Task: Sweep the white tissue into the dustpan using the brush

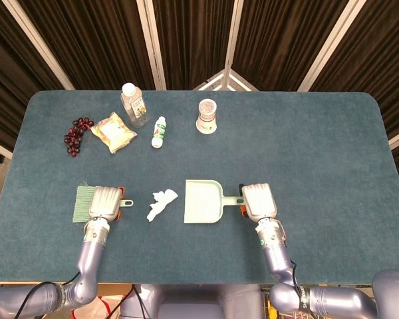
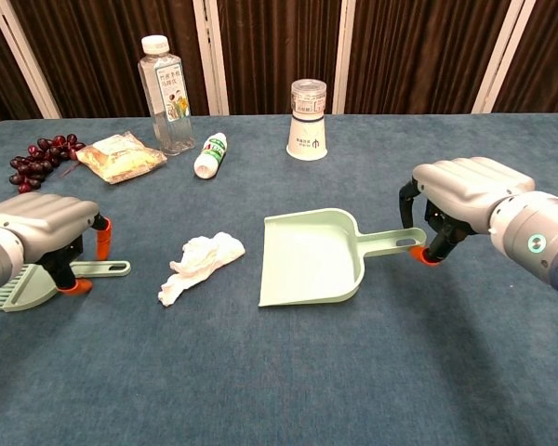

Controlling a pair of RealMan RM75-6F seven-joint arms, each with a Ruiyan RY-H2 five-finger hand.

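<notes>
Tissue: the white tissue [image 2: 202, 265] lies crumpled on the surface [image 1: 306, 153], between the brush and the dustpan, at about 9 o'clock from the pan's mouth and near it, apart from both.
Dustpan: the pale green dustpan [image 2: 312, 269] lies flat, its open edge toward the tissue and its handle pointing to 3 o'clock, toward the right hand.
Brush: the green brush [image 1: 84, 203] lies flat at 9 o'clock from the tissue, bristles at the far left, handle pointing to 3 o'clock; most of it is hidden under the left hand.
Left hand: the left hand [image 2: 39, 234] sits low over the brush, its fingers [image 2: 102, 240] curled down on either side of the handle; orange tips reach the surface beside it. Whether they actually clamp the handle cannot be told.
Right hand: the right hand [image 2: 460, 193] is at the end of the dustpan's handle, fingers [image 2: 431, 255] curled down, an orange tip touching the handle's end. A firm hold cannot be told.
Far side: toward 12 o'clock stand a water bottle [image 2: 164, 93] and an upturned cup [image 2: 307, 121]; a small bottle [image 2: 210, 154] lies on its side between them.
Far left: a snack bag [image 2: 119, 156] lies beside a bunch of dark grapes [image 2: 43, 158].
</notes>
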